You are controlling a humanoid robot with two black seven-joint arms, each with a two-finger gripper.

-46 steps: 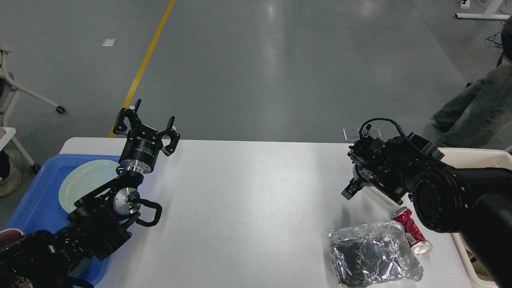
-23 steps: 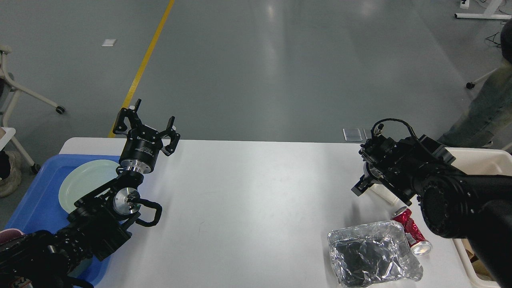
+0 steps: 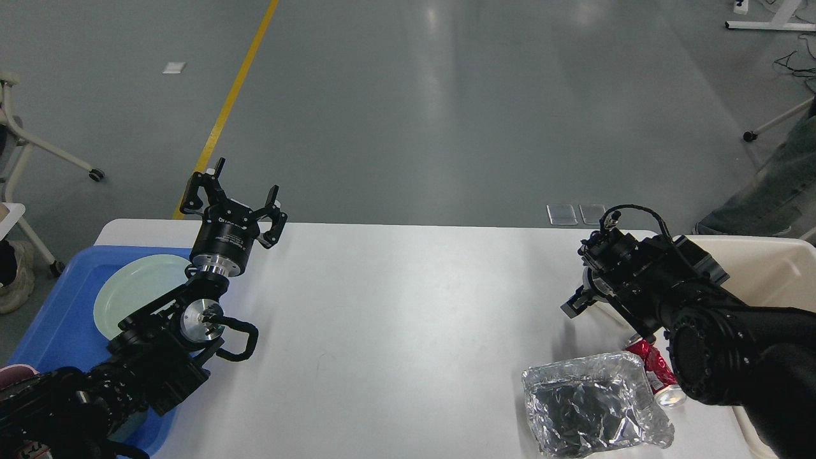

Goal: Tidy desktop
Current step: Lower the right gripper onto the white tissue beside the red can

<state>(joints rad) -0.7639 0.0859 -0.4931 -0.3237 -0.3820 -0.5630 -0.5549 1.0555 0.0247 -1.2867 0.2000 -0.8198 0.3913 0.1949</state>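
— Rightward and nearer the cream bin (image 3: 774, 268) is where the right gripper (image 3: 577, 305) has shifted since a second ago; what of the left?

— Unmoved. The left gripper (image 3: 239, 203) stands raised over the far left edge of the white table (image 3: 395, 331), fingers spread wide and holding nothing.

— And the right gripper's state?

— Hard to call. It shows end-on and dark, with something pale against it, possibly a cup; whether it grips that cannot be told.

— What lies on the table?

— A crumpled foil tray (image 3: 593, 408) at the near right, cut off by the lower edge. A red can (image 3: 656, 376) lies on its side just beside it, partly hidden by the right arm.

— The left side?

— A blue tray (image 3: 60, 325) holding a pale green plate (image 3: 137, 296), both partly covered by the left arm. The bin runs out of view at right, where a person's trouser leg (image 3: 774, 191) shows.
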